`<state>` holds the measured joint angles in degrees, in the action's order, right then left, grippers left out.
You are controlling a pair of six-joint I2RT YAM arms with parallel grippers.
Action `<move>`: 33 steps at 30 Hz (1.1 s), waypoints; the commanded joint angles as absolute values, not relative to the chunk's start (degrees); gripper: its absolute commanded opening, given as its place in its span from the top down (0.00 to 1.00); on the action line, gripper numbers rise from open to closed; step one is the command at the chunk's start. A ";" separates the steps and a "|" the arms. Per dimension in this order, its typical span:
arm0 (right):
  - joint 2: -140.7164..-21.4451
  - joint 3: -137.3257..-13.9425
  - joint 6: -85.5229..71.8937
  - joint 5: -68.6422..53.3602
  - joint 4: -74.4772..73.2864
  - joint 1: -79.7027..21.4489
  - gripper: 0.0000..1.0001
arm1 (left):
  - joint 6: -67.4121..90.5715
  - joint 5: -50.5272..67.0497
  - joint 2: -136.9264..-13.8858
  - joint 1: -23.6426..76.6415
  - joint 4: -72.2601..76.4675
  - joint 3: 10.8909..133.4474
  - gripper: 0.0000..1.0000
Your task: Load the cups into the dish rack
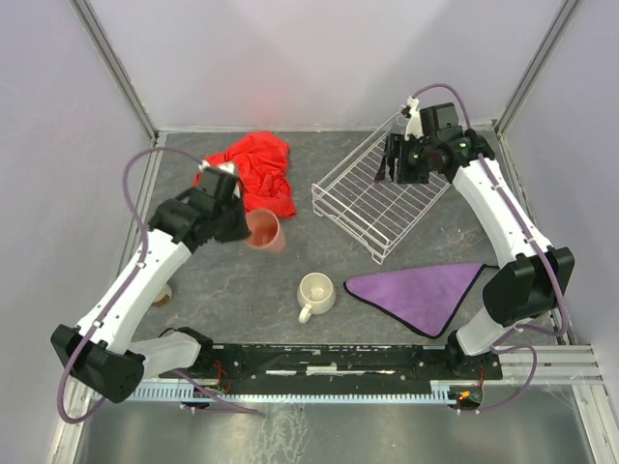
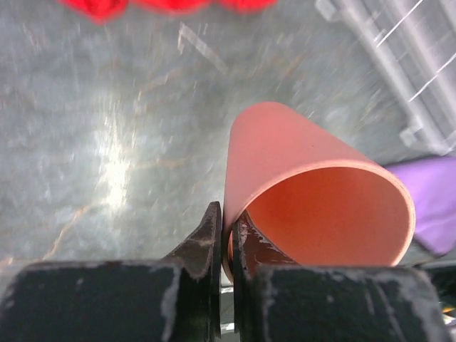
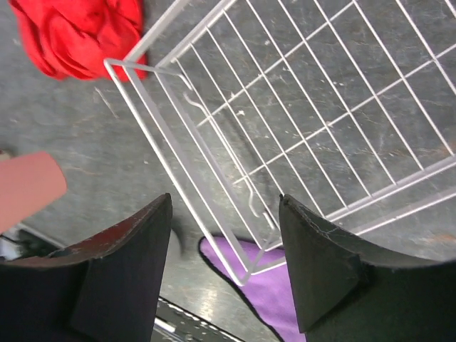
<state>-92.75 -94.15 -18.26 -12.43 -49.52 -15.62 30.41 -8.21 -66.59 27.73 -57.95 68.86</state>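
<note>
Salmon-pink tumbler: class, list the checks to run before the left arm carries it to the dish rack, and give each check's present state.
1. Left fingers shut on the wall of the salmon-pink tumbler: ok.
2. Tumbler lifted off the table: ok.
3. Dish rack has room, no cup inside: ok.
4. Right fingers open, holding nothing: ok.
5. Right fingers out of the rack's way: not ok, they hang over it.
6. Straight path to the rack free of the red cloth and cream mug: ok.

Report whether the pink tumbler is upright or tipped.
Tipped. The pink tumbler is angled over, its open mouth facing the wrist camera, with the left gripper pinching its rim wall.
</note>
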 commanded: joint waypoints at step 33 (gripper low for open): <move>-99.34 -60.04 -110.92 -47.13 60.43 -13.62 0.00 | 61.40 40.00 -79.96 12.86 7.21 66.42 0.97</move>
<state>-96.84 -60.07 -97.06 -50.02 39.03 -11.84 58.26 37.87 -80.01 13.08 1.69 66.74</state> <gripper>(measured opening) 0.998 0.070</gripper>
